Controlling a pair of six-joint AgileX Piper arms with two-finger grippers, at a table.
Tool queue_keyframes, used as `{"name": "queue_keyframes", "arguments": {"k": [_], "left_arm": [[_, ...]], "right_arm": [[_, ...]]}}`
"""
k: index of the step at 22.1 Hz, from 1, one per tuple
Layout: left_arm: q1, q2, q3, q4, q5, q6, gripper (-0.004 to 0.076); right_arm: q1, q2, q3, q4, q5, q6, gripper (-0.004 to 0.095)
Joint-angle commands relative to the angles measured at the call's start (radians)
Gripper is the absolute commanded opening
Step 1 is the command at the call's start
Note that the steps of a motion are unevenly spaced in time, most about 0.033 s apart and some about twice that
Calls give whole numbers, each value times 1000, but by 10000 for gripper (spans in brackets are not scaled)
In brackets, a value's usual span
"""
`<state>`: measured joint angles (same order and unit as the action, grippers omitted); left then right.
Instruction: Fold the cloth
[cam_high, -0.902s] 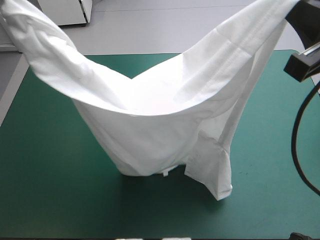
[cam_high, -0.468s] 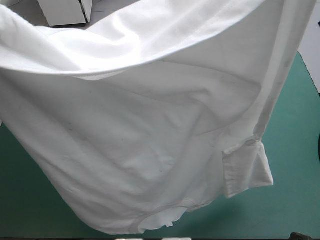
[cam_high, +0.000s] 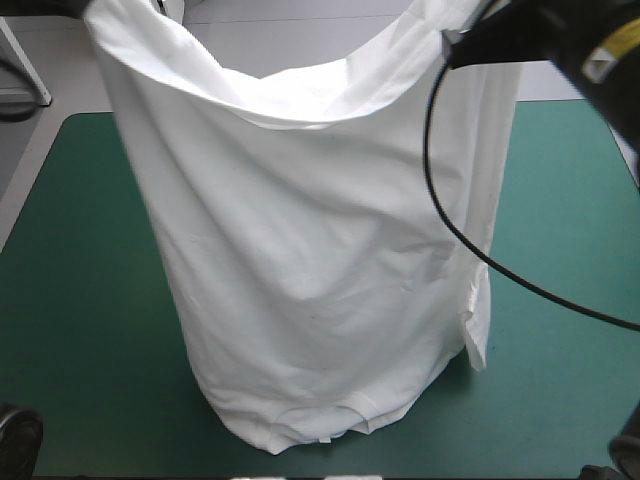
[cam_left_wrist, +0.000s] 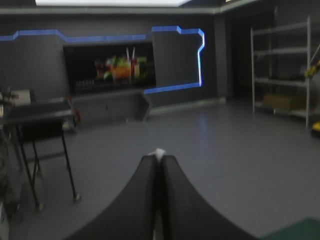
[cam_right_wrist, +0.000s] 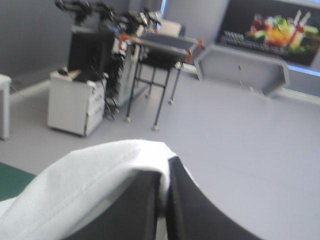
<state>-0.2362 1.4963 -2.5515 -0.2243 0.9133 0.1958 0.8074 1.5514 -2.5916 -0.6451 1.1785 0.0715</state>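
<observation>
My left gripper (cam_left_wrist: 159, 158) and right gripper (cam_right_wrist: 166, 167) pinched the T-shirt (cam_high: 310, 260). It was still swinging as the grippers moved, ready to lay flat.

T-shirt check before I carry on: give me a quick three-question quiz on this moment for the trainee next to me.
1. True or false: the T-shirt lies spread flat on the teal-green table.
2. Which holds it? A: the left gripper alone. B: the right gripper alone. C: both.
3. Fill in: in the high view, the T-shirt's lowest part hangs toward the table's ___ edge (near or far).

Key: 1 false, it hangs lifted from its upper corners. 2 C, each is shut with white cloth between its fingers. 3 near.
</observation>
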Motion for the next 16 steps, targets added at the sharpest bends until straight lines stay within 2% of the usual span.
{"name": "queue_keyframes", "arguments": {"k": [1,4,6,7,9,11,13,16], "left_arm": [[0,59,66,40,5,-1,-22],[0,124,121,62,17,-1,-22],[0,171,143,96,17,-1,-22],[0,218,152,131,4,-6,-22],[0,304,152,195,-40,-24,-22],[0,394,152,254,-101,-60,-22],[0,490,152,274,-119,-64,-22],[1,622,152,344,-119,-144,-22]], "right_arm": [[-72,47,1,-72,-36,67,-17],[-214,112,28,56,-34,77,-17],[-327,156,57,193,-34,60,-17],[-426,203,81,331,-39,25,-17],[-532,295,92,498,-54,-24,-17],[-597,400,92,585,-52,-45,-17],[-637,487,92,645,-47,-72,-17],[-662,590,92,645,-97,-103,-17]]}}
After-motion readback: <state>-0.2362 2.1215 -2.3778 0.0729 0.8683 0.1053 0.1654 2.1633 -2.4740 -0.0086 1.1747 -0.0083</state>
